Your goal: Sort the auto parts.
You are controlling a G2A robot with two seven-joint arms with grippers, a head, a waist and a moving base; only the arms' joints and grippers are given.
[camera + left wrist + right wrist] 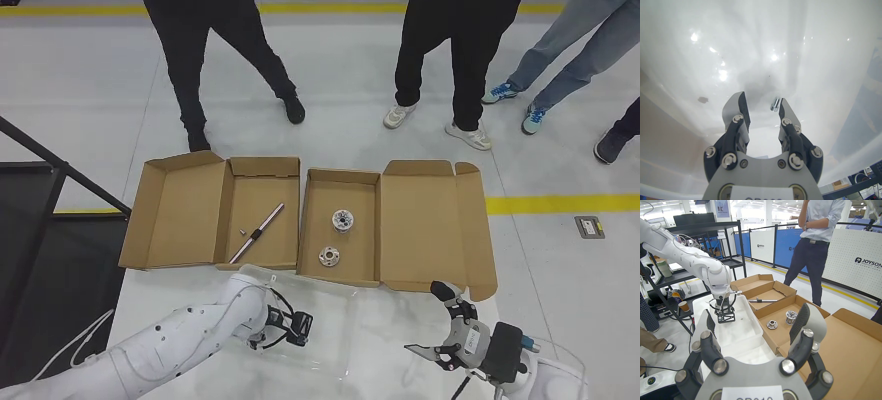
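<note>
Fingers [743, 108] on my left gripper [762, 100] are hanging spread inside the white tray [761, 37], with the small bolt [774, 104] lying just beside one of them. My right gripper [428, 320] is hovering released at the table's 5 o'clock.

Silver bolt [774, 104], white tray [761, 47]

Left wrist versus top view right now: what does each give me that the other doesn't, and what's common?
Left wrist view: a small bolt lying close by one finger of the open left claw, ungripped. Top view: a rod in one cardboard box, two round parts in the other box, the open right claw. Both: left claw over the white tray.
</note>
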